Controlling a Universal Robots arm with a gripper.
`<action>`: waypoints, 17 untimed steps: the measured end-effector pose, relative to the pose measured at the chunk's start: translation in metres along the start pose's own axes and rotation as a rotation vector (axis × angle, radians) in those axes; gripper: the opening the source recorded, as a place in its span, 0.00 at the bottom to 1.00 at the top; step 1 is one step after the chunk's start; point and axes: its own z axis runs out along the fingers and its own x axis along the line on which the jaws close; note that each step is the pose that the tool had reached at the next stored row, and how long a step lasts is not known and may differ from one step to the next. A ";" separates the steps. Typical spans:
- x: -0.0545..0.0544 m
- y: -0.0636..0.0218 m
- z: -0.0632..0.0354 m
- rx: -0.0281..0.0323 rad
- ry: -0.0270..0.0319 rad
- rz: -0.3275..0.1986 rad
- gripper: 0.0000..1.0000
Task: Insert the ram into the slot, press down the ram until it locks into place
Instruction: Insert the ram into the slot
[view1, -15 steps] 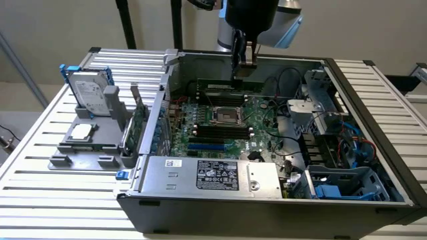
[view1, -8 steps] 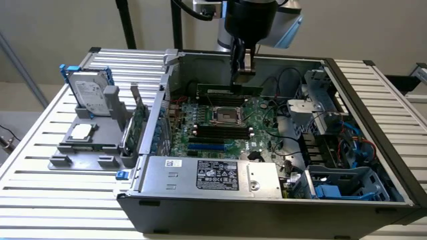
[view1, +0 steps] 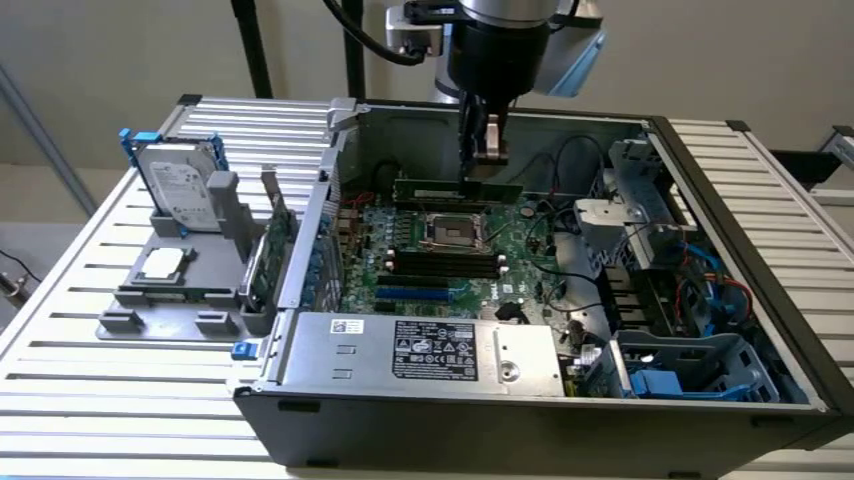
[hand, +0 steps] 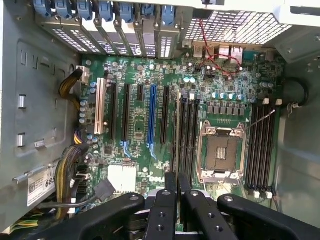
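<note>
**A:** Since everything turns on how the ram lies against the slot, where do you put the two?

**B:** The gripper is clenched on the ram's upper edge, about mid-length. The stick hangs level in the air inside the open case, well above the motherboard. In the exterior view the slot, one of four black sockets side by side, lies at six o'clock from the ram, on the near side of the CPU socket. The blue socket sits at six o'clock again, just beyond those four.

**A:** And the long axes?

**B:** The ram runs nine to three o'clock in that view, and so do the sockets, so I judge them parallel. It isn't seated, and I can't tell which of the four it hangs over.

**A:** What are we handling?

**B:** A thin, flat, rigid strip of green circuit board with dark chips on its face. The slot is a long, narrow trough of black plastic. The fingers are matte black with small screw holes. In the wrist view they are drawn to a narrow gap, and the ram shows edge-on as a pale line alongside the black sockets.
</note>
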 end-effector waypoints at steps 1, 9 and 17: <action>0.000 0.0000 0.0020 0.0000 0.0000 0.000 0.13; -0.002 -0.0005 0.0165 -0.0001 0.0002 -0.001 0.13; -0.009 -0.0012 0.0312 0.0009 -0.0001 -0.001 0.13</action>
